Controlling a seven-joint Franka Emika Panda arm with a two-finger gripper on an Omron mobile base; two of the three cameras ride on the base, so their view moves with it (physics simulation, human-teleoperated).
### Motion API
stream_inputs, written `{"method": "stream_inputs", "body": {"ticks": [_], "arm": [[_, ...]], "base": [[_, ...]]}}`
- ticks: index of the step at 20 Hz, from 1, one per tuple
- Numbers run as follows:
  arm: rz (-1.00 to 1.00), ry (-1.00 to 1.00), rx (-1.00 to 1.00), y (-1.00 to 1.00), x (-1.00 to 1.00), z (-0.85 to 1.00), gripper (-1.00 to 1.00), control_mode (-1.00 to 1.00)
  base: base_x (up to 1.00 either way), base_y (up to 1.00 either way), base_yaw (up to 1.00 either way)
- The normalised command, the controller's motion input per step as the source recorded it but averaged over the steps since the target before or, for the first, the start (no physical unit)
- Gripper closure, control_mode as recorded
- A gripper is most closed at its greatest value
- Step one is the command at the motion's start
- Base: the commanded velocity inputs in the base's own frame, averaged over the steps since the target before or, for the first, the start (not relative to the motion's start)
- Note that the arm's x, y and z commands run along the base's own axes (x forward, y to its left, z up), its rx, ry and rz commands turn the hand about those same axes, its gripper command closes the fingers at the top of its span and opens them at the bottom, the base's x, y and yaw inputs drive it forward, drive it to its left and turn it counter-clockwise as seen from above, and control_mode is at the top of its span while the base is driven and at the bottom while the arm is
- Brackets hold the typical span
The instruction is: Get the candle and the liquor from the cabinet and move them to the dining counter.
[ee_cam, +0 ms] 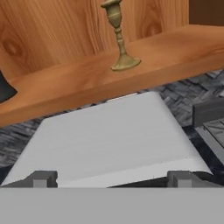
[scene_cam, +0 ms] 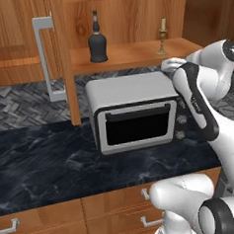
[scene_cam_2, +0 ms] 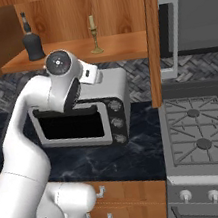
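Left to right on the open cabinet (scene_cam: 60, 53) shelf: liquor (scene_cam: 97, 41) at the left, upright, long neck pointing straight up; candle (scene_cam: 161, 37) well apart to its right, also upright on its round brass base. Below the shelf, microwave (scene_cam: 133, 110) on the dark counter (scene_cam: 43, 163). Jaws (ee_cam: 111, 178) spread wide, holding nothing, hovering just over the microwave's flat top, aimed at the shelf. From the hand view: candle (ee_cam: 119, 37) ahead and above, roughly on the centreline, slightly right of it if anything; only a dark edge of the liquor (ee_cam: 5, 89) at the far left of that view (so well off axis). Candle therefore the nearer and better-lined target; likely first pick. Long axis vertical, so a level approach with fingers closing across the stem or holder looks right. Needs a rise to shelf height plus a forward reach; shelf lip sits between jaws and base, so clipping it is the risk. Stove (scene_cam_2: 206, 129) off to the right, past the open door (scene_cam_2: 155, 37); dining counter not in sight from here.
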Motion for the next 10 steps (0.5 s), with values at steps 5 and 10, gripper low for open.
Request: {"method": "stream_inputs", "body": {"ticks": [5,10], "arm": [[-0.06,-0.08,-0.01,-0.25,0.35,0.26,-1.0,-1.0],[-0.14,-0.03,-0.08,-0.02,0.52,0.52,-1.0,-1.0]], "base": [[0.0,0.0,0.0],[0.0,0.0,0.0]]}}
